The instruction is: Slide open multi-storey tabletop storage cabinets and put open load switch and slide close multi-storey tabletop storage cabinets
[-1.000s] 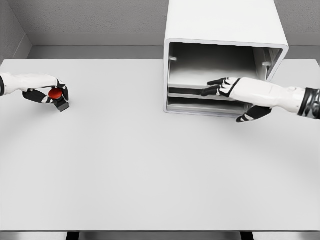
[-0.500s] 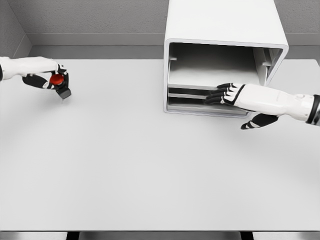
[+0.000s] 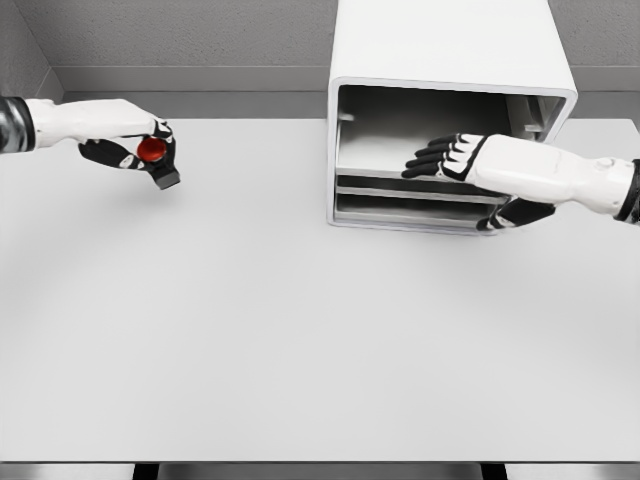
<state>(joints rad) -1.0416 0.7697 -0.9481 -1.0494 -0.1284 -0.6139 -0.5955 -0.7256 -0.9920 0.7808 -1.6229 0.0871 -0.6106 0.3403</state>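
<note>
A smooth, matt pale grey table is shown, without grain or texture. A cabinet with a smooth white shell like moulded plastic is seen, faintly satin on its rounded edges, and its inner shelves are rendered in a duller grey. The left hand and right hand are covered in glossy white hard shells, with matt black at the finger joints. A switch with a shiny red cap and a dull black body is shown. The wall behind is finely speckled grey and looks rough.
</note>
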